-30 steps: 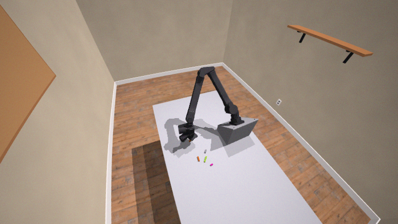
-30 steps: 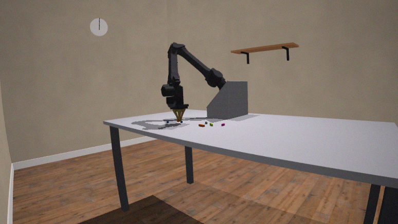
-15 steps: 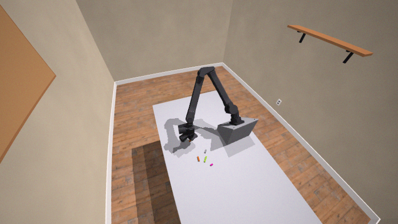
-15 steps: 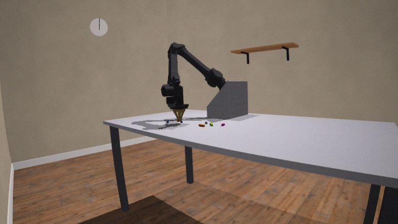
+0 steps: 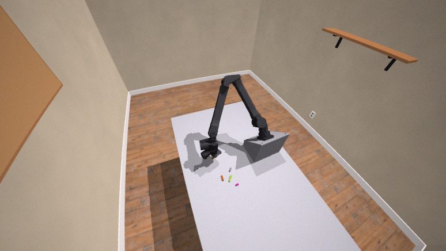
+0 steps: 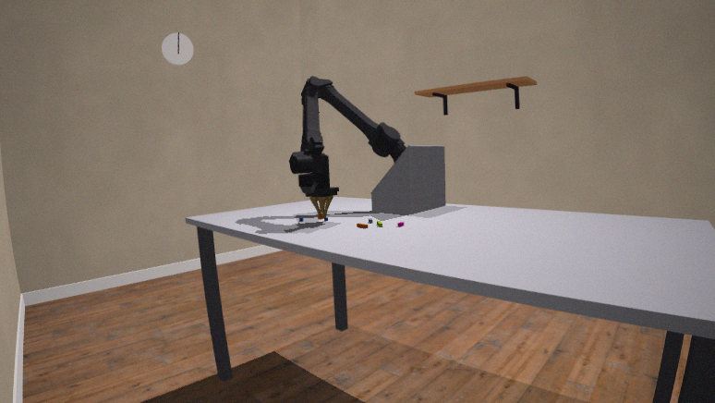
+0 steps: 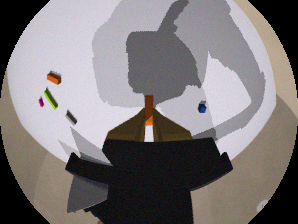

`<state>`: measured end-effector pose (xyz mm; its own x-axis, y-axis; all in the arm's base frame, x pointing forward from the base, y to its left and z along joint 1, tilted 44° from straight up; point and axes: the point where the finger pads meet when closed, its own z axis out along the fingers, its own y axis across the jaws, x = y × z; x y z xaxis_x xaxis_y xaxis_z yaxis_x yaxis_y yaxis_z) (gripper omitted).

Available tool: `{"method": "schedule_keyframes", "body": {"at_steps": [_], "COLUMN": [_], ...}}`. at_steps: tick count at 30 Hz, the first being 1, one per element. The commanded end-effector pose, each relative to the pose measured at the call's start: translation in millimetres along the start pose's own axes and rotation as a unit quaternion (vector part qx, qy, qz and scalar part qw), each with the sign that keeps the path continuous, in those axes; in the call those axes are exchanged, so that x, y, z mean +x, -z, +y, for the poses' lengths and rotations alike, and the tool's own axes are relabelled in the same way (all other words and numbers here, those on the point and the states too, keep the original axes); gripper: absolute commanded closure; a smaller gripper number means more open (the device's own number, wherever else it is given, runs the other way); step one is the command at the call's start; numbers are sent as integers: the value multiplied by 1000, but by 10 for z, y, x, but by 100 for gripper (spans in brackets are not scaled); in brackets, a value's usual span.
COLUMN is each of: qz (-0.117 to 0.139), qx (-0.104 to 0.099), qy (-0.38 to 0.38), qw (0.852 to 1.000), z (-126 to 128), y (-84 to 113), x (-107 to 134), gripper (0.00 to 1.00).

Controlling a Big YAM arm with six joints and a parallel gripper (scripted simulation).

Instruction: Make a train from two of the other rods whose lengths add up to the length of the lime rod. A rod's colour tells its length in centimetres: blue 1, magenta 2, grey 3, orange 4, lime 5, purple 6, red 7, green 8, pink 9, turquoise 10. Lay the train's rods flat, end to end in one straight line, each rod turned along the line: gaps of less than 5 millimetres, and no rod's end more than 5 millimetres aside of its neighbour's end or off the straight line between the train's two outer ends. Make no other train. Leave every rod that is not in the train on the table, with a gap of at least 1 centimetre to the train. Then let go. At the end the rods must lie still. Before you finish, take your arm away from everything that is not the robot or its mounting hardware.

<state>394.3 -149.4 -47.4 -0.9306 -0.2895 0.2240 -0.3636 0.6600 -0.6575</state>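
Note:
My gripper (image 6: 321, 217) points down at the table's far left part, just above the surface, shut on a small orange rod (image 6: 325, 218) that peeks out at the fingertips. It is plain to see in the wrist view (image 7: 148, 123). A blue rod (image 6: 300, 218) lies on the table to the left of the gripper and also shows in the wrist view (image 7: 201, 106). The other orange rod (image 5: 222, 178), lime rod (image 5: 230, 178), grey rod (image 5: 230, 169) and magenta rod (image 5: 237, 184) lie flat in a loose group, apart from each other and well away from the gripper (image 5: 212, 157).
The arm's grey base block (image 5: 265, 145) stands behind the rod group. The table's left edge (image 5: 182, 162) is close to the gripper.

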Motion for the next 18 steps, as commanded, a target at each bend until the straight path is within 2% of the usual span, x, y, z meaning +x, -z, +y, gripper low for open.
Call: {"method": "schedule_keyframes", "body": {"at_steps": [1, 18], "qz": [-10, -11], "qx": [3, 3], "qy": [7, 9], "qw": [1000, 1000], "z": [-20, -9], "y": [44, 47], "x": [-99, -115], "gripper": [95, 95]}}
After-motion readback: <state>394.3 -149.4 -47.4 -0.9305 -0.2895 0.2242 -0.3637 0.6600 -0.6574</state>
